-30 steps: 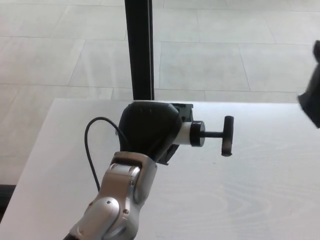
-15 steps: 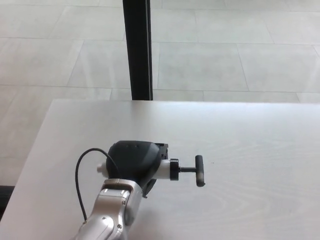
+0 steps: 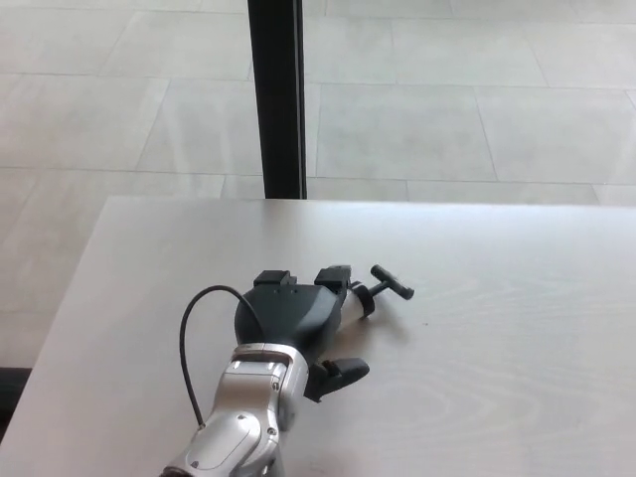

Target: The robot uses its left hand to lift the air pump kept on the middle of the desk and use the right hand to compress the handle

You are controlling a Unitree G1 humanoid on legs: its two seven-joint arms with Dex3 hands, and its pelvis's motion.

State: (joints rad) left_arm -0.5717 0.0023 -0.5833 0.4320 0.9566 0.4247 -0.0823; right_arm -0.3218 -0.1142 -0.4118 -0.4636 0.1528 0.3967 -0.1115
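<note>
The left hand point(image 3: 290, 316) rests on the pale counter point(image 3: 517, 378), with lots of bare room to its right and the far edge well behind. Its fingers point(image 3: 335, 376) are spread apart, not gripping. The air pump point(image 3: 370, 291) lies on the counter just under the hand, handle pointing away to the right.

A pale wooden bench point(image 3: 497, 348) is seen from above, with a tiled floor point(image 3: 447, 109) behind it and a black vertical post point(image 3: 277, 99) standing at the far edge. The left hand point(image 3: 293, 318) is placed low over the middle of the bench, at the end of a silver forearm point(image 3: 243, 422) which comes in from the bottom edge. A thin black cable point(image 3: 189, 333) is looped beside the wrist. The fingers point(image 3: 338, 373) are spread apart. The air pump point(image 3: 363, 296) lies just under the hand, mostly covered by it; only its white end and the black T-shaped handle point(image 3: 392, 282) are visible, pointing to the right and away. Whether the pump is touched by the hand cannot be told. The right hand is not seen.
</note>
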